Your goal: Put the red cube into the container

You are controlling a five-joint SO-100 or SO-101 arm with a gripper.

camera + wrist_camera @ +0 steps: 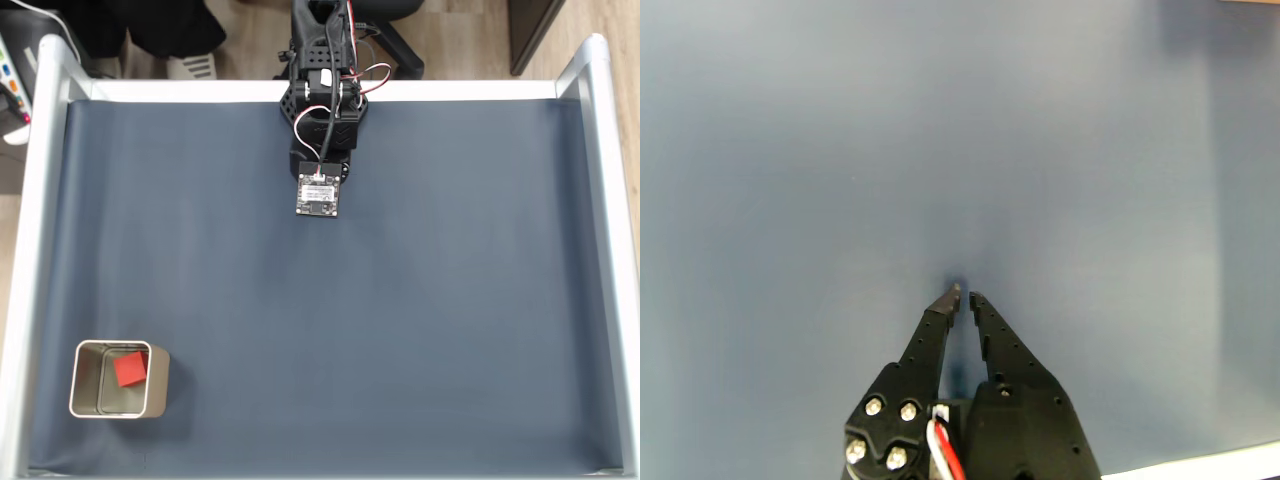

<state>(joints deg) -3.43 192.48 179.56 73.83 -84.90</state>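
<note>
The red cube (130, 369) lies inside the container (84, 405), a small square metal tin with a pale rim at the front left of the dark blue mat in the fixed view. The black arm is folded back at the far middle edge of the table, well away from the tin, and its camera board hides the fingers in that view. In the wrist view my gripper (963, 296) points at bare blue mat, its two black fingertips nearly touching with nothing between them.
A dark blue mat (400, 300) covers the table, framed by white rails (30, 250) on the left, right and far sides. A chair base and floor lie beyond the far edge.
</note>
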